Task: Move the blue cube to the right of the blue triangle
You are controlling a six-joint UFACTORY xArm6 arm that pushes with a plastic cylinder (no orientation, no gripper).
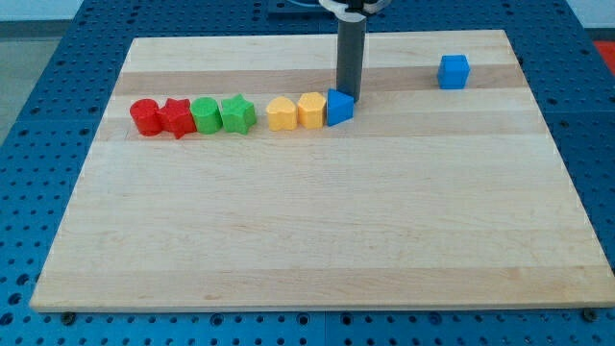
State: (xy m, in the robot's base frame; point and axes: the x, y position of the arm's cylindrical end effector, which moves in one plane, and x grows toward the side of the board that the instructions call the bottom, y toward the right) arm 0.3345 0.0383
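Blue cube sits near the board's top edge (well apart from others).

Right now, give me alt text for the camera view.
My tip rests just behind the blue triangle, which ends a row of red, green and yellow blocks on a wooden board. The blue cube sits alone toward the view's top right.

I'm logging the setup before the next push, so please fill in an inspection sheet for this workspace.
Surface: pale wooden board, flat, on a blue perforated table.
Job's things: blue cube alone at the view's upper right; blue triangle ends the row, touching a yellow block.
Clutter: red cylinder, red star, green cylinder, green star, second yellow block.
Grippers: none; my tip sits just behind the blue triangle.
Cables: nothing seen.
Surroundings: grey floor past the table at the upper left, something red at the upper right edge.
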